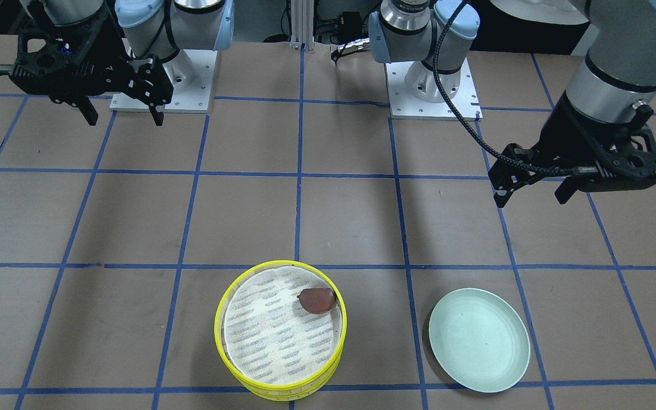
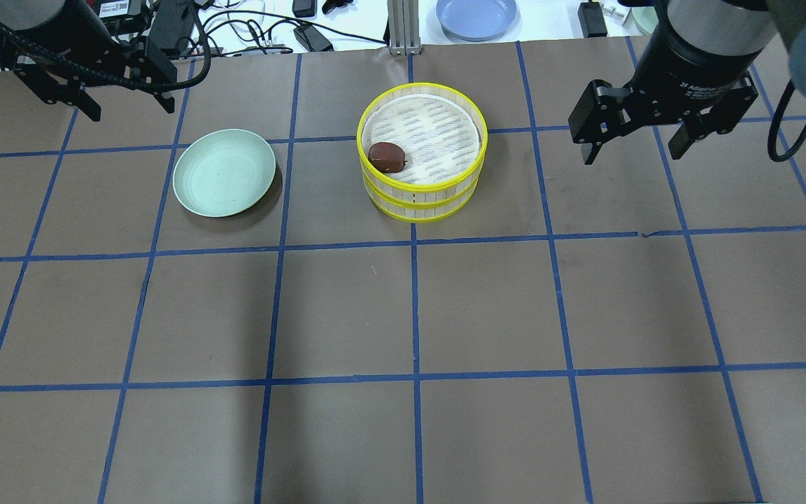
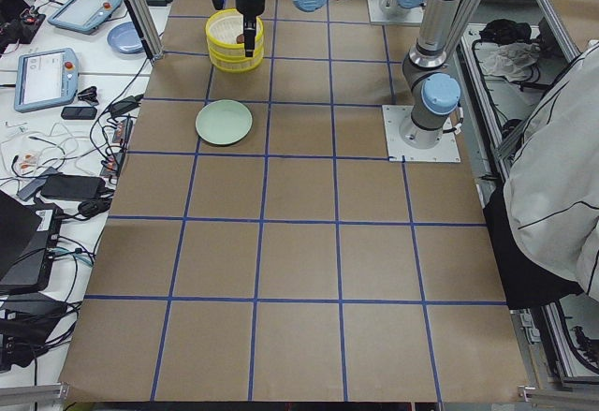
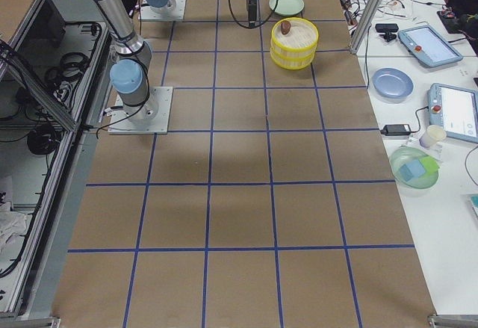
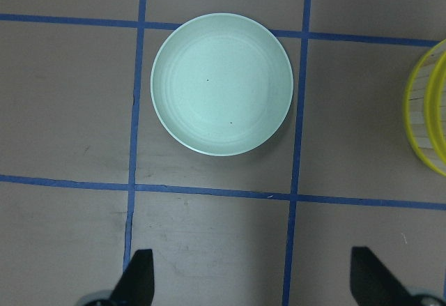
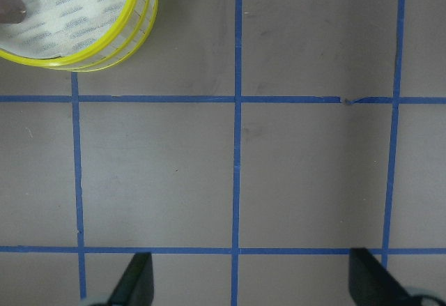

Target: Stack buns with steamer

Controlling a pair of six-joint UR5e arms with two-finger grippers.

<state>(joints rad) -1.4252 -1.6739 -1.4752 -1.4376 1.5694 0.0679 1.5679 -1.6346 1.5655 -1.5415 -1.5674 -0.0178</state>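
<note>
A yellow-rimmed steamer of two stacked tiers stands at the table's far middle. The dark reddish-brown bun lies on the liner of the top tier, near its left rim; it also shows in the front view. The cream-white bun is not in view. The pale green plate to the left of the steamer is empty. My left gripper hangs open and empty above and behind the plate. My right gripper hangs open and empty to the right of the steamer.
A blue plate and cables lie on the white bench beyond the table's far edge. The two arm bases stand at the robot's side. A person sits by the table in the exterior left view.
</note>
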